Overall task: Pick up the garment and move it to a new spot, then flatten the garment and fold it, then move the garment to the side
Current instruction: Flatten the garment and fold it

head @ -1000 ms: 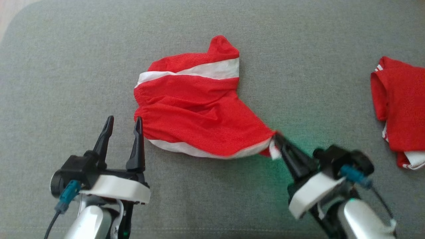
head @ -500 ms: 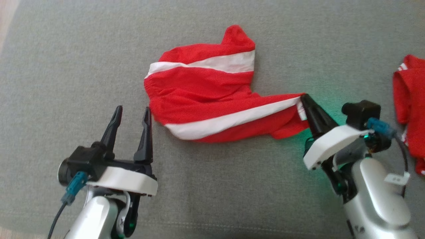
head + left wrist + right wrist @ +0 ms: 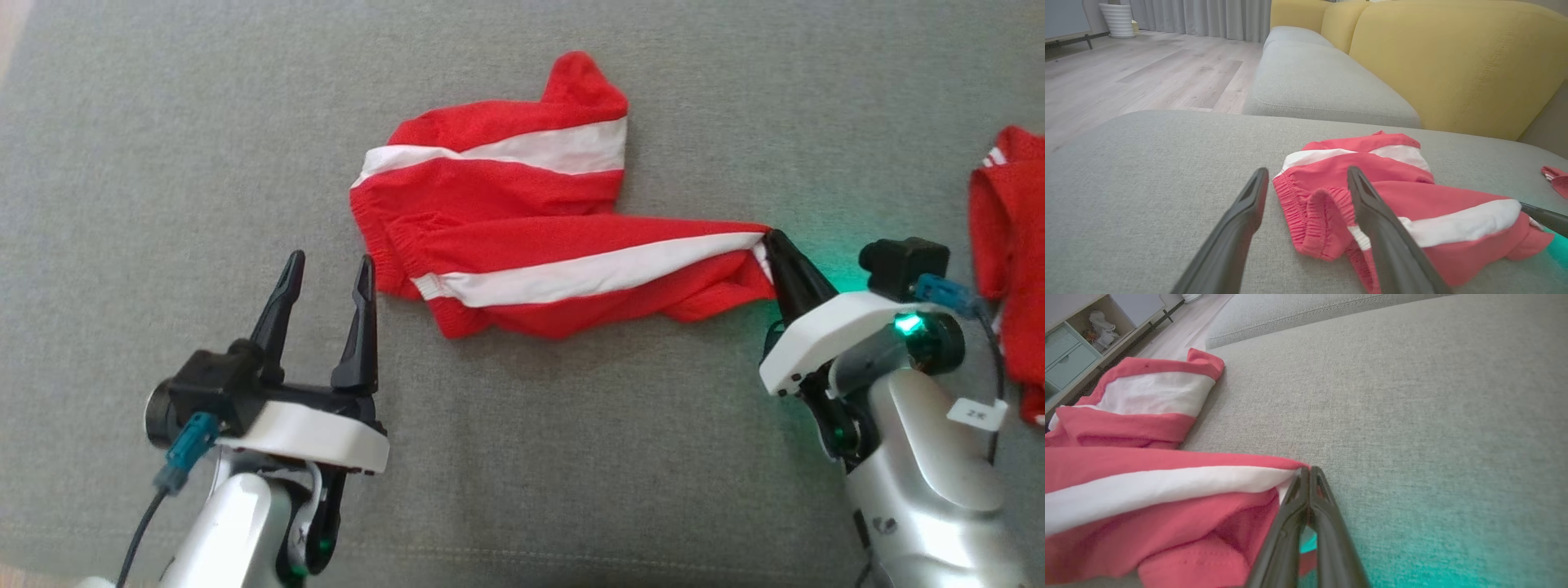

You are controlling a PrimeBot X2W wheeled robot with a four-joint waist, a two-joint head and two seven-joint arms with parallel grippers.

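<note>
Shorts (image 3: 522,220): middle of the cushion (image 3: 163,122), crumpled, one leg drawn out rightward.
Handling: light, limp mesh; probably slides easily and sags unless held at two corners.
Right pincer (image 3: 771,241): clamped on the shorts' right leg hem.
Left pincer (image 3: 331,265): agape, empty, just left of the shorts' waistband (image 3: 392,261), likely the best second hold.
Room: bare cushion nearer than the shorts; red garment (image 3: 1008,245) well to their right.

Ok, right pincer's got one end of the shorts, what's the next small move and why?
Probably ease the left pincer onto the bunched waistband and close it. It stands open beside that edge, while the right pincer is shut on the far hem of the shorts; a second grip could stretch them flat.
</note>
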